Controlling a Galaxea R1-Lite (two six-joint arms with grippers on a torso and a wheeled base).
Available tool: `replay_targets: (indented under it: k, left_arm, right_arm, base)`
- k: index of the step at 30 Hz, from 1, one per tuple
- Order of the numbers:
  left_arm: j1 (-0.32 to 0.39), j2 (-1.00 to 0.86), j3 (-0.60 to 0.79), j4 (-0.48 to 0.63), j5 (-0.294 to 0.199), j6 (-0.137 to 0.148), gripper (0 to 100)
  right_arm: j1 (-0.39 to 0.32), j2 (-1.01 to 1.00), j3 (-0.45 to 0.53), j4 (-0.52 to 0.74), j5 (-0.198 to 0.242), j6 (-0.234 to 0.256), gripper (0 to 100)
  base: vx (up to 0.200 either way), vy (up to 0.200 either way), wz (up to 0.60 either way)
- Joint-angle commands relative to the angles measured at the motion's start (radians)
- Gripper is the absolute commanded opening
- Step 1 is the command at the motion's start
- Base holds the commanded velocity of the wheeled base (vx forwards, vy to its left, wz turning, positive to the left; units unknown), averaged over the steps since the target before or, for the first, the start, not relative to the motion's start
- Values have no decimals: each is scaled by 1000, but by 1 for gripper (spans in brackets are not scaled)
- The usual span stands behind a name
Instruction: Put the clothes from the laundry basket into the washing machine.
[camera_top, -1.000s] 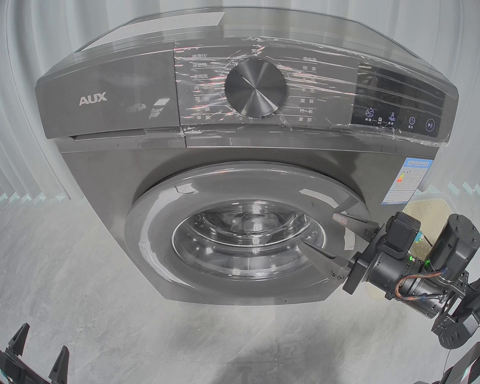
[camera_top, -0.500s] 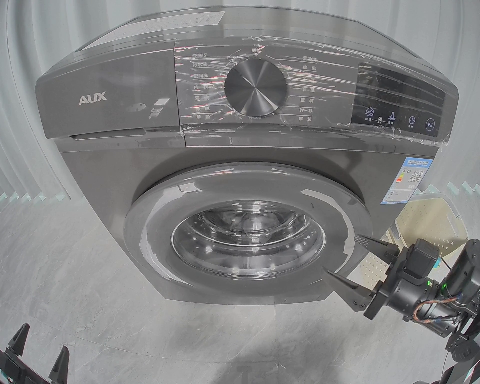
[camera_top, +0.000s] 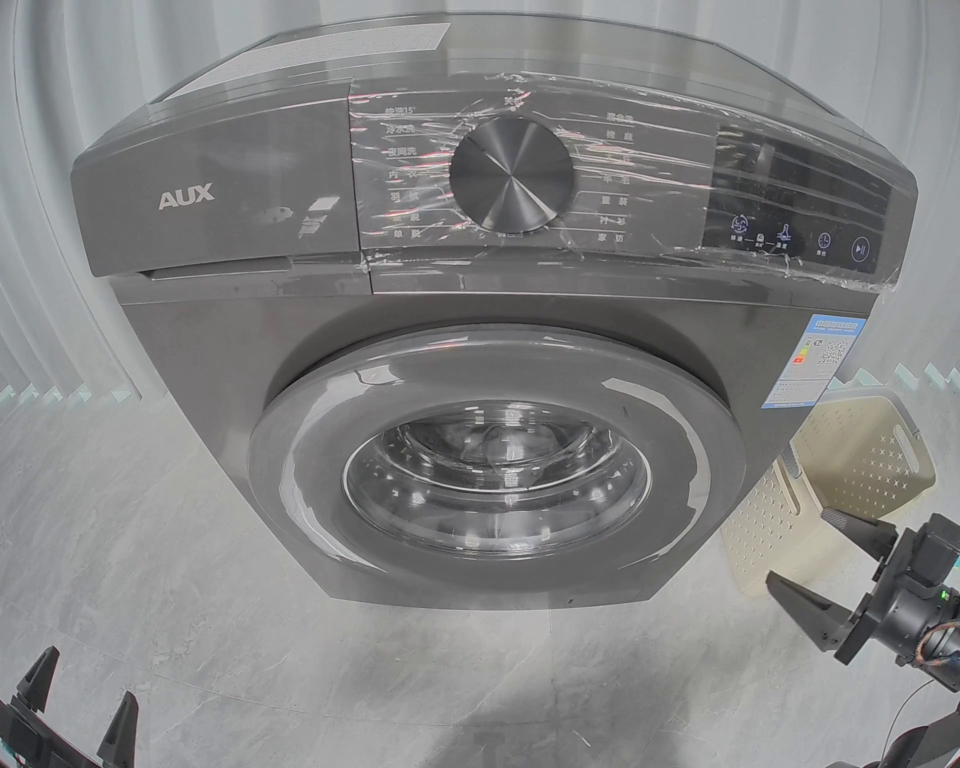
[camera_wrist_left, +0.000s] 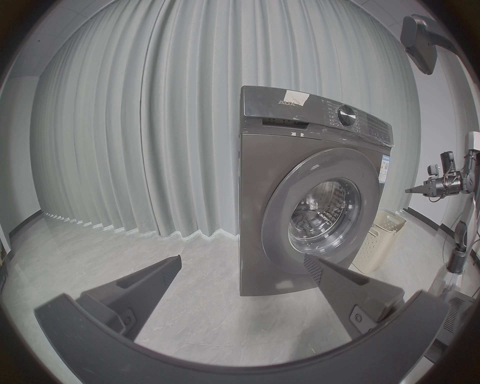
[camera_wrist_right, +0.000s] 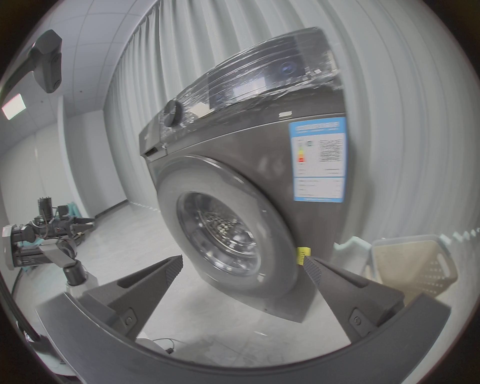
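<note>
Laundry basket stands just beside the door-shut washing machine; left gripper and right gripper jaws released.

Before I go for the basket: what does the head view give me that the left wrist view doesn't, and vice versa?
Head view: the touch buttons on the film-wrapped panel, and the handle slot of the laundry basket. Left wrist view: the side wall of the washing machine. Both: the shut door, the dial, the basket, and the left gripper and right gripper, jaws open.

Glossy metal washing machine — perforated plastic basket
</note>
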Motion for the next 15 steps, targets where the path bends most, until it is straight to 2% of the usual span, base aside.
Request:
replay_targets:
  k: [1,7,10,15]
  left_arm:
    - [0,-16,15,0,0,-1,100]
    - [0,-16,15,0,0,-1,100]
    - [-1,-16,15,0,0,-1,100]
    - [-1,-16,15,0,0,-3,100]
  right_arm:
    - [-207,-427,19,274,4,-45,100]
    - [-354,-669,19,481,7,-47,100]
    - [-388,-767,19,570,7,-44,100]
    - [-405,-951,19,714,7,-47,100]
  base:
    - [0,0,0]
    - [0,0,0]
    - [0,0,0]
    - [0,0,0]
